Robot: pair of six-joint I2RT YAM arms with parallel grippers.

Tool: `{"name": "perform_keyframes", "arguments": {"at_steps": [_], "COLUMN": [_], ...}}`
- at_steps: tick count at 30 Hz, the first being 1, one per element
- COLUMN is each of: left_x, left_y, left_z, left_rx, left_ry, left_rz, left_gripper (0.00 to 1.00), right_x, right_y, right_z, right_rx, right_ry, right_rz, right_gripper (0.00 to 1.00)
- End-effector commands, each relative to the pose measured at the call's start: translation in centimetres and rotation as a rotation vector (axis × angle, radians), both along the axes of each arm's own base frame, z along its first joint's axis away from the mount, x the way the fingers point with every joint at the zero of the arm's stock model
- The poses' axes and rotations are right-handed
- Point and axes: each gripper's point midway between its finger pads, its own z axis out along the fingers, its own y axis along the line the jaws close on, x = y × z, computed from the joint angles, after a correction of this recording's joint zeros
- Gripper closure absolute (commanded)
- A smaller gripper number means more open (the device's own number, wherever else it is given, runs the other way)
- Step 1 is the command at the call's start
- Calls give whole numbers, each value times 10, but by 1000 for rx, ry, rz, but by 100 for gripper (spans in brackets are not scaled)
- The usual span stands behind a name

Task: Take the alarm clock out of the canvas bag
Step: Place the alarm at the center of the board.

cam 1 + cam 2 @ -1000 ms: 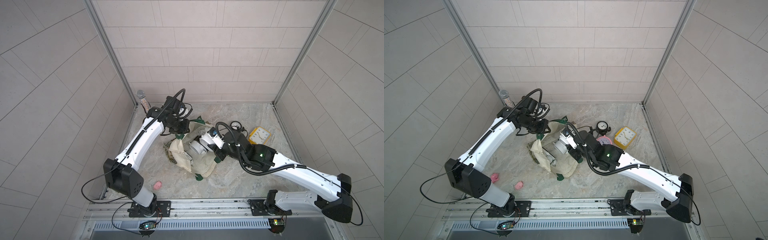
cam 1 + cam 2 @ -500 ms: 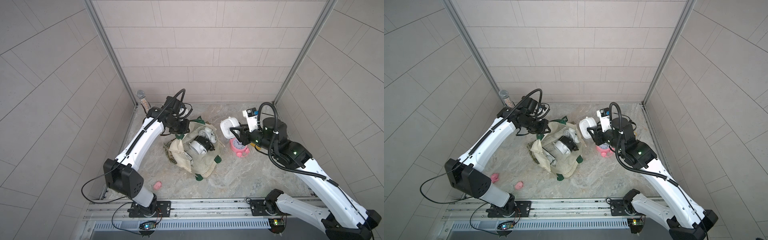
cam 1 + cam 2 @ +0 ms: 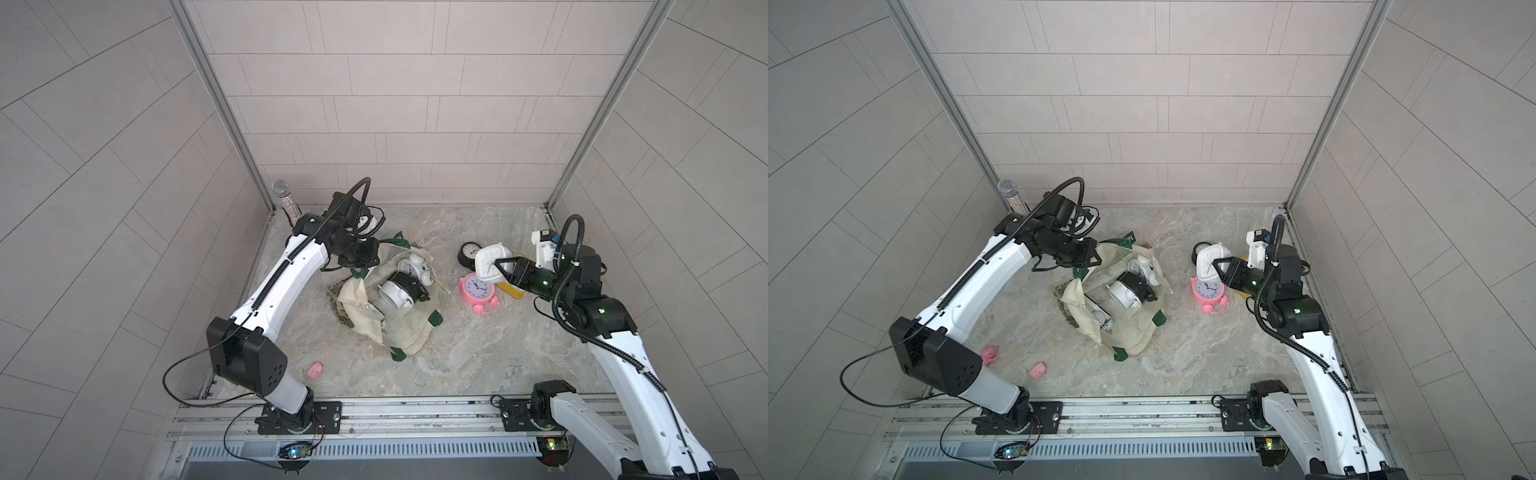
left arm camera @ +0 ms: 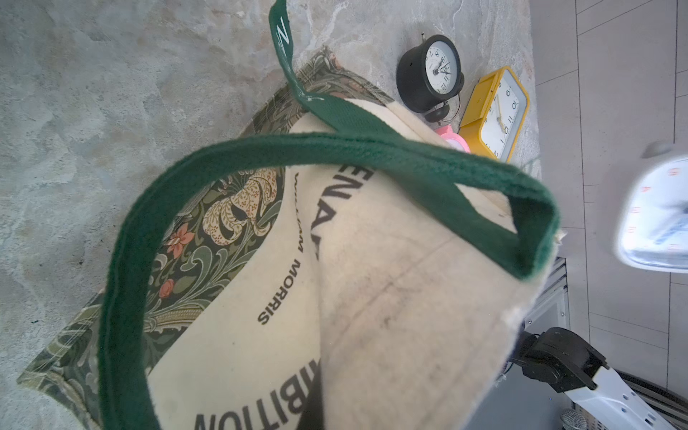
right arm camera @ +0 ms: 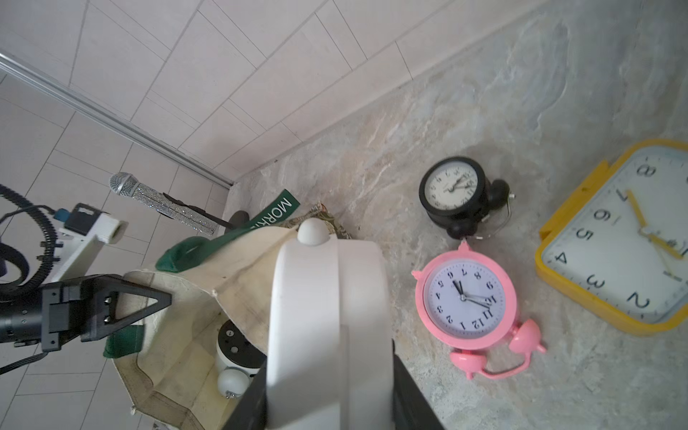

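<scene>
Clamping a white, rounded-square alarm clock [image 3: 489,258], the right gripper [image 3: 498,266] is holding it near the pink clock [image 3: 478,289]. The left gripper [image 3: 368,262] is pinching the cream, green-strapped canvas bag [image 3: 415,332].

Marbled tabletop [image 3: 478,365]: canvas bag [image 3: 415,328], pink clock [image 3: 478,288]

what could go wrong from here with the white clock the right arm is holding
The right gripper holds the white alarm clock in the air close to the pink clock and black clock; setting it down there could knock them over.
The left gripper pinches the rim of the canvas bag; if it slips, the bag may fold over the clocks inside.
</scene>
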Motion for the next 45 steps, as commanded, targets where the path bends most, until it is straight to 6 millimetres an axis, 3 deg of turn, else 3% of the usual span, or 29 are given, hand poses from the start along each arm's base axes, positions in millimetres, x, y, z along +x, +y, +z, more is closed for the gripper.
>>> {"name": "perform_keyframes", "arguments": {"at_steps": [1, 10, 16, 23, 30, 35, 45], "left_x": [5, 5, 6, 5, 6, 5, 5], "left_y": [-1, -1, -1, -1, -1, -2, -2], "left_z": [10, 8, 6, 1, 3, 3, 1], "left_rx": [-19, -14, -10, -5, -8, -11, -11], "left_ry": [-42, -38, -32, -22, -26, -22, -18], "left_rz": [-9, -10, -9, -10, -10, -13, -15], "left_gripper": [100, 100, 100, 100, 100, 100, 100], "right_x": [-4, -18, -31, -42, -42, -41, -41], "right_y": [13, 26, 36, 60, 67, 64, 48], "right_z": [-9, -94, -129, -158, -177, -188, -206], "right_rx": [107, 183, 173, 152, 119, 95, 11], "right_ry": [27, 177, 241, 288, 316, 341, 338], "right_rz": [50, 99, 131, 188, 196, 175, 130], "right_gripper": [78, 78, 78, 77, 77, 77, 63]}}
